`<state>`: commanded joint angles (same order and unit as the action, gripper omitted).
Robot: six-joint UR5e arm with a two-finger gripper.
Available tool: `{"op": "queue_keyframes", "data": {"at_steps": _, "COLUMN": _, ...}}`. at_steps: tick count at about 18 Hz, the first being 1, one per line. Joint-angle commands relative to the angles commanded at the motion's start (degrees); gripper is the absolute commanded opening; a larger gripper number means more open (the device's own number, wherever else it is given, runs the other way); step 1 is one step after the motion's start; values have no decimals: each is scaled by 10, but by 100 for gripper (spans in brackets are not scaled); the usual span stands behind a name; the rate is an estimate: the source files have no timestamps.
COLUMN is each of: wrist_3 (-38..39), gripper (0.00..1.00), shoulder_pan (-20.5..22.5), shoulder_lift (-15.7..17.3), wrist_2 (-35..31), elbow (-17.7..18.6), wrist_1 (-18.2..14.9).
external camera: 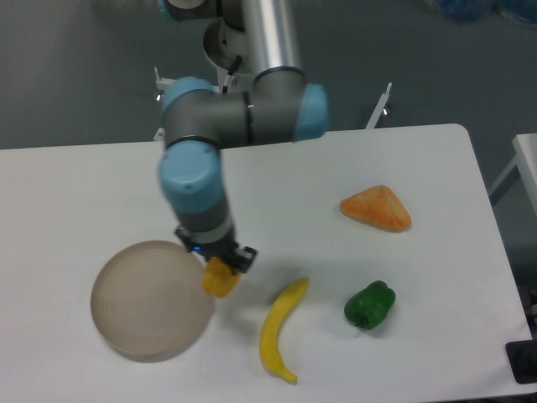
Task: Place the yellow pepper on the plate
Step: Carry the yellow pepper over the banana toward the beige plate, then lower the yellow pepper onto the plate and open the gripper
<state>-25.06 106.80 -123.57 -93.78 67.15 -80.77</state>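
White counter is seen from above, with its far and right edges in view; open surface is seen to the left of the arm and behind it. The plate is set near the front left. The hand is closed on the yellow pepper, which is held just below the fingers, right at the plate's right rim. A banana lies just right of the pepper. A green pepper and an orange wedge are placed well apart to the right.
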Motion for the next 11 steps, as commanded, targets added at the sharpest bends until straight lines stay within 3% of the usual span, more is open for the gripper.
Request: {"op": "queue_keyframes", "data": {"at_steps": 11, "wrist_3": 55, "gripper": 46, "shoulder_pan": -64, "shoulder_lift": -39, "wrist_2": 4, "elbow": 0, "wrist_1": 5}}
